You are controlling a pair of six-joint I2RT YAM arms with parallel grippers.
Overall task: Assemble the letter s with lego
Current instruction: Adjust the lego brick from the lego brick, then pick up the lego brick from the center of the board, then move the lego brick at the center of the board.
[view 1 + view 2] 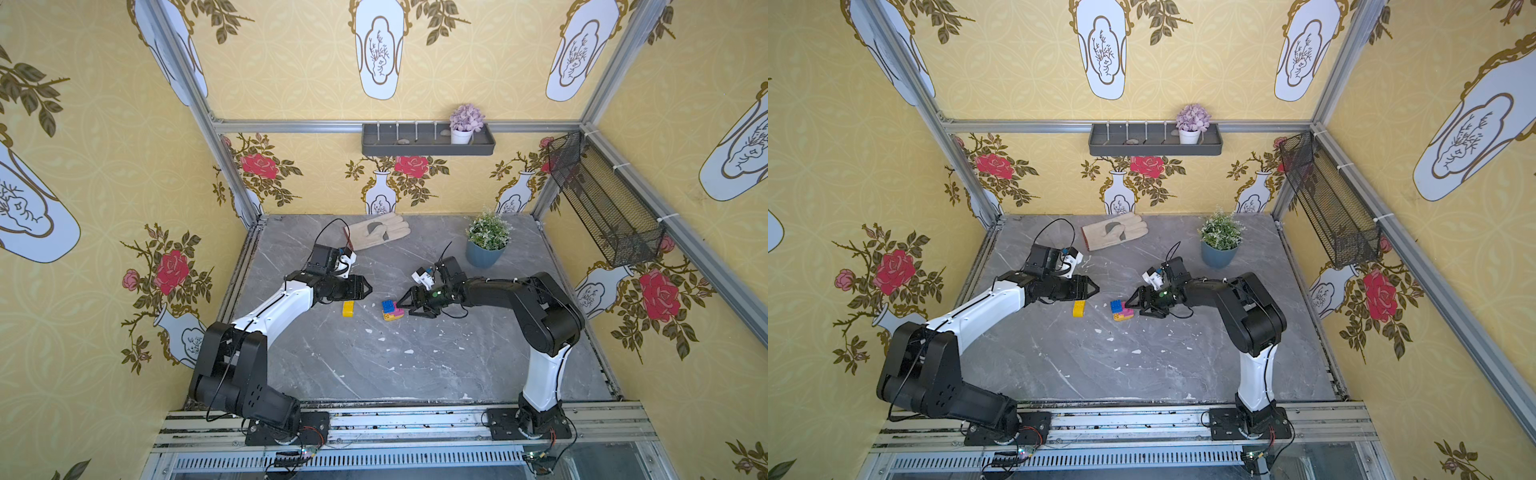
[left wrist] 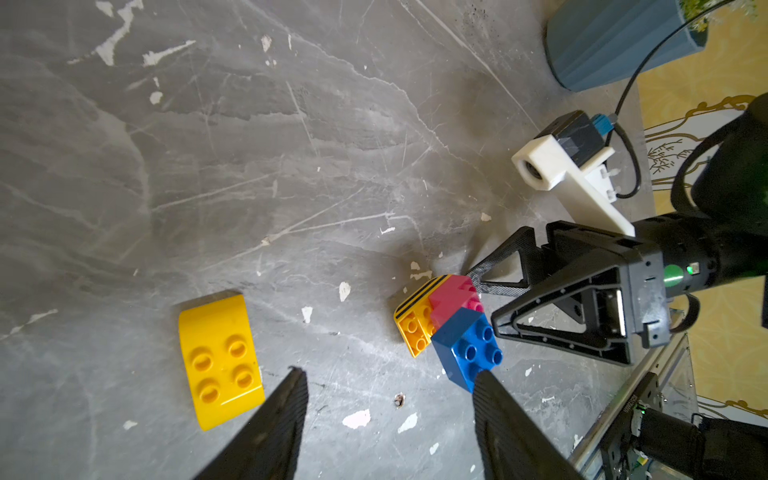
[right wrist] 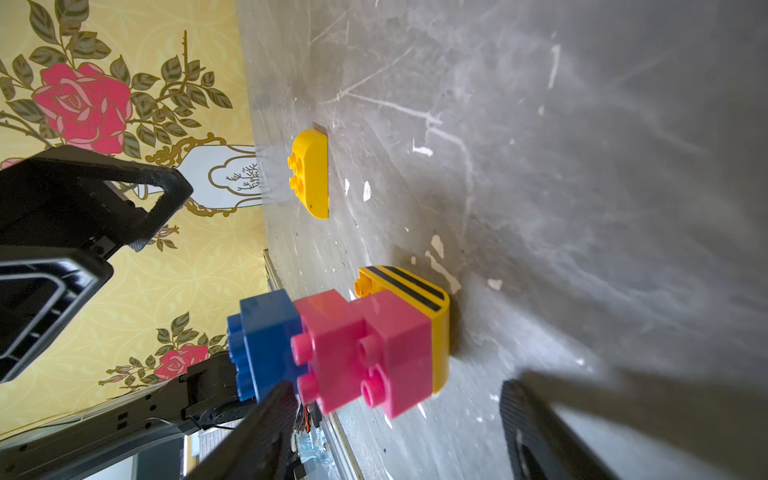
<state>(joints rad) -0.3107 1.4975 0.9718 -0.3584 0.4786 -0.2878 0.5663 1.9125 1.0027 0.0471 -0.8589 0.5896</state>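
Left gripper (image 1: pixel 369 289) hangs over the table (image 1: pixel 374 365) with its fingers (image 2: pixel 286 415) spread and nothing between them. Near its tips a loose yellow brick (image 1: pixel 348 308) sits studs up. Just right of that, mid-table, stands the cluster (image 1: pixel 392 310): a striped yellow brick (image 3: pixel 419 291) at the bottom, two pink ones stepped over it, and a blue one (image 2: pixel 469 349) on top. The right gripper (image 1: pixel 401 308) has its jaws spread wide, tips just beside the cluster and pinching nothing.

At the back lies a glove (image 1: pixel 380 233). On the wall above, a shelf (image 1: pixel 428 149) holds a small stone (image 1: pixel 402 141) and a white pot (image 1: pixel 462 135) of purple flowers. Further right on the table, a blue pot (image 1: pixel 484 257) holds a green plant (image 1: pixel 488 230). On the right wall hangs a mesh basket (image 1: pixel 602 203); I cannot tell what lies in it.
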